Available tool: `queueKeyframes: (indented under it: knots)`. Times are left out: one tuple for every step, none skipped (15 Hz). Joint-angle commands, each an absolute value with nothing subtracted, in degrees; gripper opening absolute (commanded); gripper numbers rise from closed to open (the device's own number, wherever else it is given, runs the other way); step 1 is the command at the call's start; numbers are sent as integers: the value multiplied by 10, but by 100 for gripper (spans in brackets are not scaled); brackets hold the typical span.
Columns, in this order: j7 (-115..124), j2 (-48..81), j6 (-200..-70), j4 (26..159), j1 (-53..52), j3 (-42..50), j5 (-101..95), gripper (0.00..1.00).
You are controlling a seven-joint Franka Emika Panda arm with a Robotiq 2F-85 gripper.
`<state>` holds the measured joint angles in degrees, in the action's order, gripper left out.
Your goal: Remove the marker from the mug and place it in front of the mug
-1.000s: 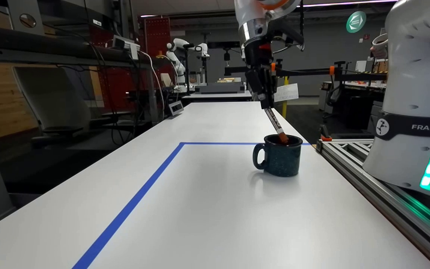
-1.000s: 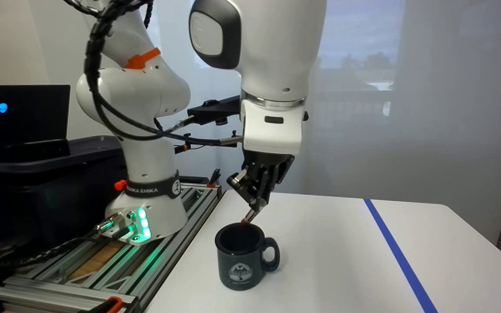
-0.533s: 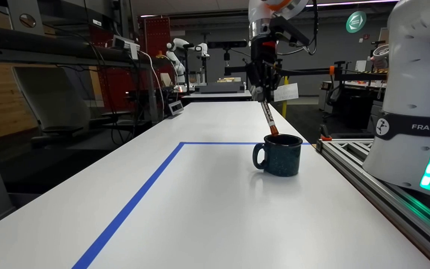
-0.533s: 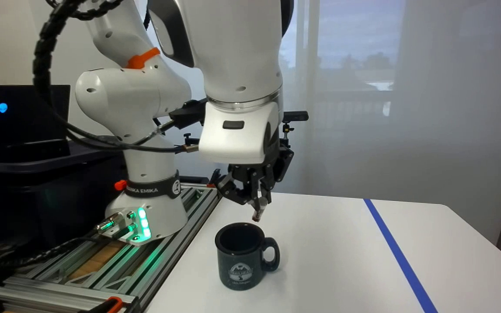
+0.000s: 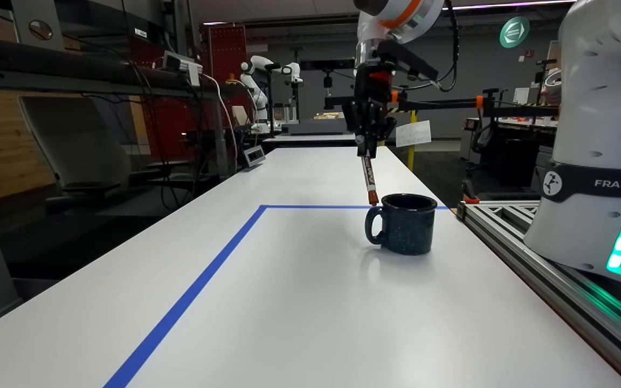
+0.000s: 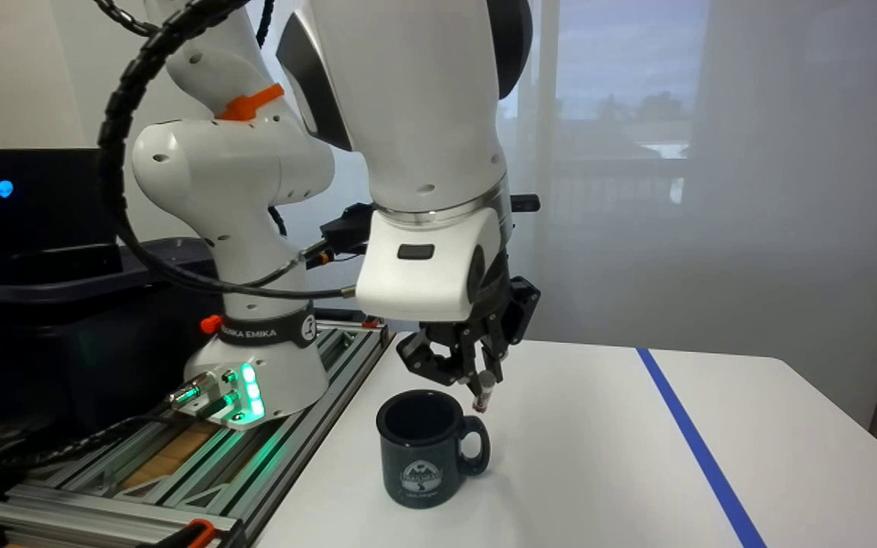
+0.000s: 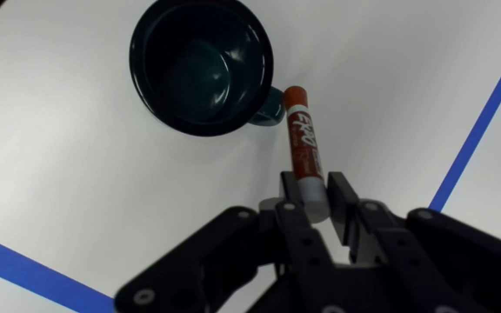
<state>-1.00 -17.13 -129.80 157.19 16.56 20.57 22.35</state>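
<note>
The dark teal mug stands upright on the white table, and it also shows in an exterior view. In the wrist view the mug is at upper left, its inside empty. My gripper is shut on the pale end of the marker. The reddish marker hangs with its orange end outward, tilted, outside the mug. In the wrist view that end overlaps the handle's edge; I cannot tell if they touch. The gripper and marker are above and beside the handle.
Blue tape lines mark the white table. The metal rail frame and the robot base border one side. A small grey box sits at the table's far edge.
A second ago the marker's orange end was inside the mug. The gripper has lifted it out, moved it past the rim to the handle side, and lowered a little. The mug has not moved.
</note>
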Motion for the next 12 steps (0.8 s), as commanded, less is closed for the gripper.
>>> queueKeyframes:
  knots:
    - [-34, -150, -1322, 1572, 142, 202, 283, 5]
    - [-38, -143, -1325, 1572, 137, 199, 296, 5]
    - [-44, -136, -1327, 1572, 131, 197, 309, 5]
    - [-46, -128, -1328, 1572, 127, 193, 317, 5]
    - [-44, -119, -1329, 1572, 125, 189, 318, 5]
    - [-44, -111, -1327, 1572, 123, 186, 322, 5]
    - [-39, -102, -1330, 1572, 124, 181, 318, 5]
    - [-39, -94, -1332, 1571, 124, 179, 317, 5]
    - [-33, -84, -1339, 1570, 126, 175, 310, 5]
    - [-30, -76, -1347, 1568, 128, 173, 309, 5]
    - [-26, -67, -1359, 1565, 129, 171, 306, 5]
    - [-20, -61, -1370, 1565, 131, 169, 302, 5]
